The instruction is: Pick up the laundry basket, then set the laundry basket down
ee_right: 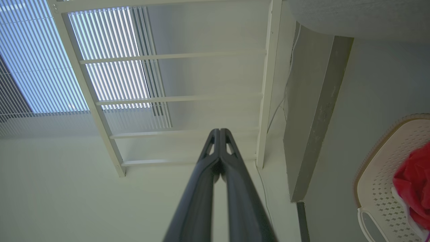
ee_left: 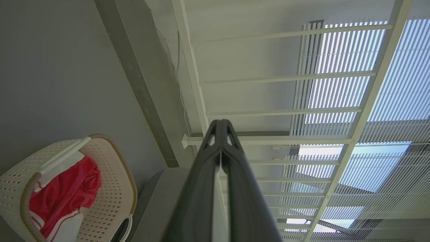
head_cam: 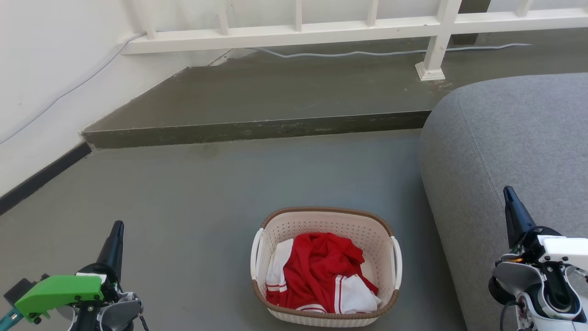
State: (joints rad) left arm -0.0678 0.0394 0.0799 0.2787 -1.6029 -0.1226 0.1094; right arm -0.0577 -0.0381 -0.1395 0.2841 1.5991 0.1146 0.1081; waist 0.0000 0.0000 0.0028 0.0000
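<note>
I'm seeing left pincer (head_cam: 117, 227) and right pincer (head_cam: 508, 193) pressed together, empty. Both are pointing forward, the laundry basket (head_cam: 326, 210) sitting between them.

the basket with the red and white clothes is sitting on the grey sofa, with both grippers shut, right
Not quite. The head view shows the laundry basket standing on the floor beside the grey sofa, not on it. The rest holds: red and white clothes lie in it, and the left gripper and right gripper are both shut.
</note>
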